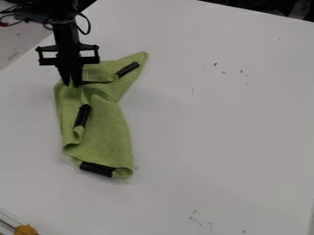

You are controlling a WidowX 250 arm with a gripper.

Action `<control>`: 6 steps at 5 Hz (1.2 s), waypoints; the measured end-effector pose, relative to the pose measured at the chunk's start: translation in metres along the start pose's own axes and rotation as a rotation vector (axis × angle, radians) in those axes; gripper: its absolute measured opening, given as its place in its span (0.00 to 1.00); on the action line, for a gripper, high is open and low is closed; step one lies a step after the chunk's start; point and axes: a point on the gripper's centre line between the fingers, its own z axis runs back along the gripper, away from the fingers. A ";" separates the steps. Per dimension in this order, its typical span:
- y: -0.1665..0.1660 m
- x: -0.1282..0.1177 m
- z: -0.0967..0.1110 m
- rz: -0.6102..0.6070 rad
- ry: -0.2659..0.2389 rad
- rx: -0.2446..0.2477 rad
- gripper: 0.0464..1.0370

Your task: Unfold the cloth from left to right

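We see the pincer [70, 84] at the cloth [107, 131], top left, a good spot for pulling it right. We can't tell if it has grabbed on.

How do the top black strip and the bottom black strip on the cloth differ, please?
The top strip slants up toward the view's right, while the bottom strip slants down that way. The top strip looks thinner, the bottom strip thicker. Both are black, against the green cloth.
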 end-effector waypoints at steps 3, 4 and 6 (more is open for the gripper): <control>-0.045 -0.021 0.033 -0.031 -0.064 -0.012 0.02; -0.067 -0.033 0.034 -0.049 -0.061 -0.015 0.02; -0.121 -0.063 0.022 -0.095 -0.046 -0.018 0.02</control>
